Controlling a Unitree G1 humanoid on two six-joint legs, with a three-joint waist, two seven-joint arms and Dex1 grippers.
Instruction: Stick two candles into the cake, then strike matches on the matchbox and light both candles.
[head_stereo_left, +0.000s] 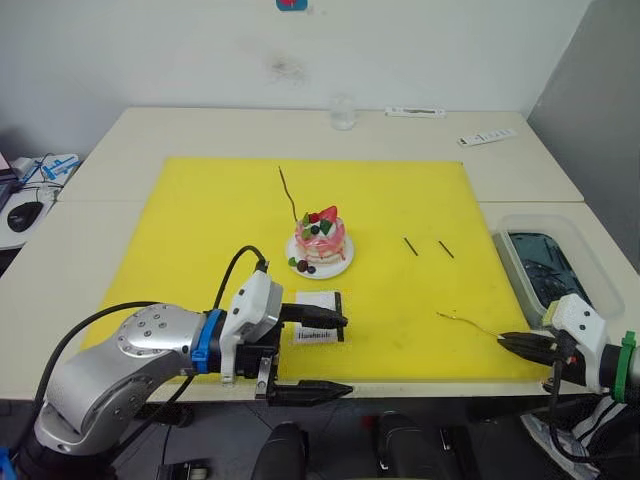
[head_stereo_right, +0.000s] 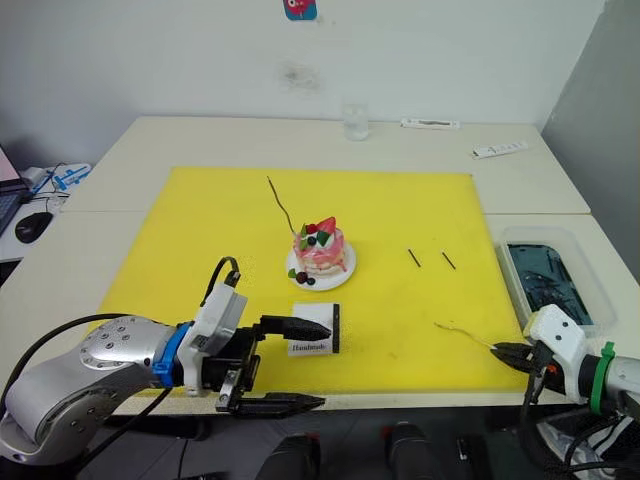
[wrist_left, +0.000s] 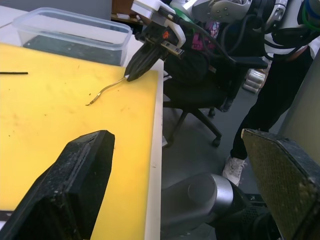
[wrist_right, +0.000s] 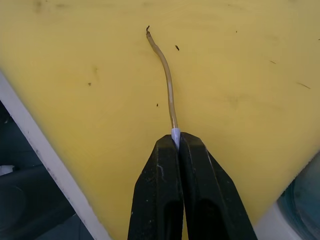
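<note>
pinching a candle (wrist_right: 167, 85), right fingers (wrist_right: 176, 190) closed; left fingers (head_stereo_right: 285, 328) wide open by "handmade" matchbox (head_stereo_right: 315, 330).

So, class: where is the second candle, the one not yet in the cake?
The second candle lies on the yellow mat near its front right corner, its pale end pinched in the right tool, right of the matchbox and cake.

On the yellow mat (head_stereo_right: 200, 240) the cake (head_stereo_right: 321, 250) sits near the middle, one candle (head_stereo_right: 281, 207) standing in it and leaning toward 11 o'clock. The matchbox (head_stereo_right: 314, 331) lies just at 6 o'clock of the cake, two matches (head_stereo_right: 430, 259) at 3 o'clock. The left tool (head_stereo_right: 288, 365) gapes wide by the matchbox. The right tool (head_stereo_right: 503, 351), closed, pinches the second candle (head_stereo_right: 462, 331) by its end.
</note>
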